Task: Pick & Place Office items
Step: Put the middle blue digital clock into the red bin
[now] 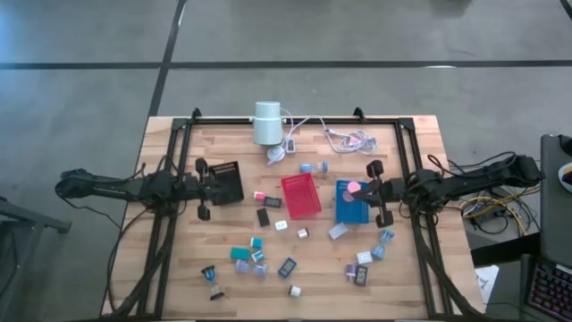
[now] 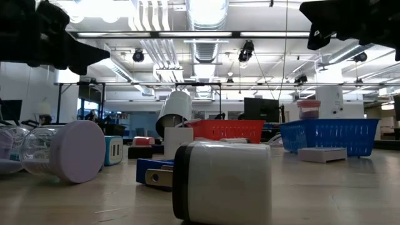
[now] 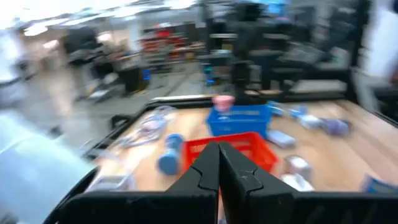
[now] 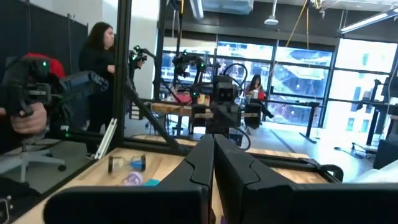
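Note:
Several small office items lie loose on the near half of the wooden table: teal blocks (image 1: 239,253), black pieces (image 1: 264,216) and white ones (image 1: 281,224). In the low view, a white block with a black edge (image 2: 222,181) and a clear cylinder with a lilac disc end (image 2: 62,150) lie closest. A pink disc (image 1: 353,188) sits at the far end of the blue tray (image 1: 351,210). My left gripper (image 1: 214,186) (image 3: 217,168) is shut, level, over the black tray (image 1: 231,182). My right gripper (image 1: 365,190) (image 4: 213,162) is shut and holds nothing, just right of the pink disc.
A red tray (image 1: 301,195) stands between the black and blue trays. A white cylinder (image 1: 266,122) with white cables (image 1: 349,139) stands at the far edge. Black frame rails (image 1: 170,224) run along both sides. People are in the room beyond the table.

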`<state>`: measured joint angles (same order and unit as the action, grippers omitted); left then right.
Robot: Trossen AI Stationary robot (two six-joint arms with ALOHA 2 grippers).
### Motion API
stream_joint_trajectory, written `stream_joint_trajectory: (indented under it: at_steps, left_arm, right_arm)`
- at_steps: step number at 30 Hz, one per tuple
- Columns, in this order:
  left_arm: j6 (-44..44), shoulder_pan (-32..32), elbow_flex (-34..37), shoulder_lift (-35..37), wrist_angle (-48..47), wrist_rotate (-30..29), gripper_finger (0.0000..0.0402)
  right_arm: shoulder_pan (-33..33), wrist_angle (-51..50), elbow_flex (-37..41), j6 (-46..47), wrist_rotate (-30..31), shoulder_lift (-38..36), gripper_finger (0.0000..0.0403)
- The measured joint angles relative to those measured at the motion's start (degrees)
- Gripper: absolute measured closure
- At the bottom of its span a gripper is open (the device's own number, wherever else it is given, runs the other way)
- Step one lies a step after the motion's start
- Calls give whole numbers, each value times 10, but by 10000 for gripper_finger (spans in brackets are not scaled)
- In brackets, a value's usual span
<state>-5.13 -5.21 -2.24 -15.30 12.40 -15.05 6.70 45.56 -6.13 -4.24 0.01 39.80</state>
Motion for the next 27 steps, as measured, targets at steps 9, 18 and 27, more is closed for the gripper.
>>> stream_joint_trajectory:
  at_steps: [9, 18, 27]
  left_arm:
    - [73, -2, -37, -76, -14, -54, 399]
    - [42, -2, -70, -143, -37, -51, 397]
    - [-13, 1, -155, -141, -83, -60, 397]
  right_arm:
    - [0, -1, -5, -21, 0, 3, 394]
    - [0, -4, -7, -35, 1, 7, 394]
    - [0, -3, -28, -56, 1, 54, 394]
